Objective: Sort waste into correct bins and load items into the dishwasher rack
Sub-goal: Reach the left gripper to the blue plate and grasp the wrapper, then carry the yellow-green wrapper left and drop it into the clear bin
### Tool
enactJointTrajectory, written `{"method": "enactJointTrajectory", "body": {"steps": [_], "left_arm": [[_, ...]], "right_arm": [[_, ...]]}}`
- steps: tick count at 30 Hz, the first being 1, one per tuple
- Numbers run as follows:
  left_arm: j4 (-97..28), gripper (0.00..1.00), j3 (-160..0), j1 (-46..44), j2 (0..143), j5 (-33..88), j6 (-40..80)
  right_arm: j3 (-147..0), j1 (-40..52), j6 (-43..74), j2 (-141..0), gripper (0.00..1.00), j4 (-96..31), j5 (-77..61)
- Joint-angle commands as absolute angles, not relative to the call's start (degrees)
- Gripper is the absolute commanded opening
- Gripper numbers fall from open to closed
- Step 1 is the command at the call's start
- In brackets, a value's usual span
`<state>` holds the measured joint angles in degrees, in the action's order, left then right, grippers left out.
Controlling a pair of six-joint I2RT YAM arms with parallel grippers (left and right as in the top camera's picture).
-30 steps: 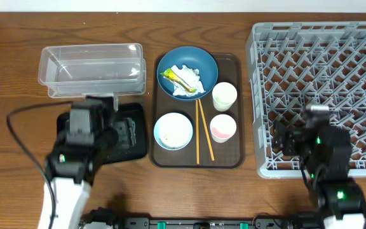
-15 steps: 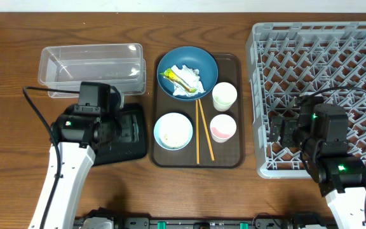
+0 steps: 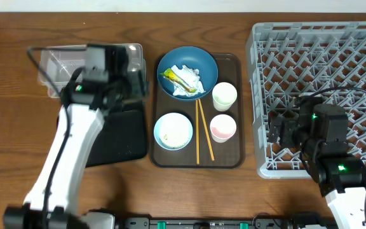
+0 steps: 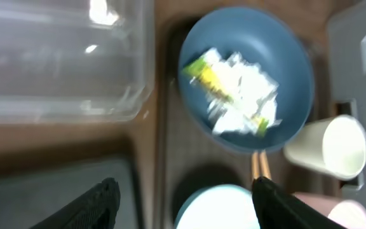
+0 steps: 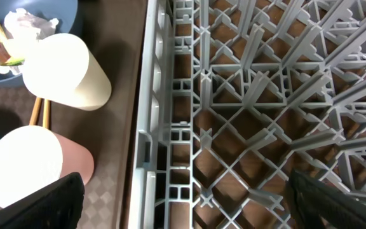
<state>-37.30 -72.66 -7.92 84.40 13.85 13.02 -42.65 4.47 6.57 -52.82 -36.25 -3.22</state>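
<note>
Brown wooden worktop [image 3: 189,25] holds a flat tray [image 3: 230,156]. On it, the crumpled napkin [image 4: 240,95] lies on the blue plate [image 4: 284,57]. It looks light and soft, so pinch its puffy middle. Left tool [image 4: 184,191] hangs close by, partly open and empty. Right tool [image 5: 186,197] is spread wide and empty too, over the rack [image 5: 246,95].

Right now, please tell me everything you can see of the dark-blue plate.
The dark-blue plate is round, shallow and smooth, like glazed ceramic, with a raised rim. It lies flat at the far end of the brown tray. A crumpled white napkin with a yellow-green wrapper rests in it. Two chopsticks reach its near rim.
</note>
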Motion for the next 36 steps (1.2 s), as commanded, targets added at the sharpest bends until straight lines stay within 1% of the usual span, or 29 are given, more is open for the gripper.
{"method": "enactJointTrajectory", "body": {"steps": [1,6,11,18,31,33,36], "left_arm": [[-34.48,0.69,-75.16,-10.24,89.27,14.59,18.48],[-26.17,0.7,-75.24,-14.66,96.05,14.57,22.96],[-21.12,0.69,-75.24,-17.91,101.86,14.48,25.63],[-20.21,0.69,-75.24,-18.52,107.02,14.35,33.56],[-18.17,0.68,-75.24,-18.74,112.86,14.37,34.44],[-17.85,0.63,-75.24,-18.74,112.88,14.35,34.41],[-17.21,0.47,-75.24,-18.74,112.88,14.37,34.41]], "right_arm": [[-44.03,5.87,7.27,-52.77,0.99,-36.67,-3.68],[-44.03,5.87,7.27,-52.77,0.99,-36.69,-3.68],[-44.01,5.87,7.27,-52.77,0.99,-36.73,-3.68],[-44.03,5.87,7.25,-52.77,0.99,-37.08,-3.66],[-44.01,5.87,7.25,-52.88,0.99,-37.12,-3.68],[-44.01,5.87,7.25,-52.88,0.99,-37.12,-3.66],[-44.01,5.87,7.25,-52.88,0.99,-37.12,-3.66]]}}
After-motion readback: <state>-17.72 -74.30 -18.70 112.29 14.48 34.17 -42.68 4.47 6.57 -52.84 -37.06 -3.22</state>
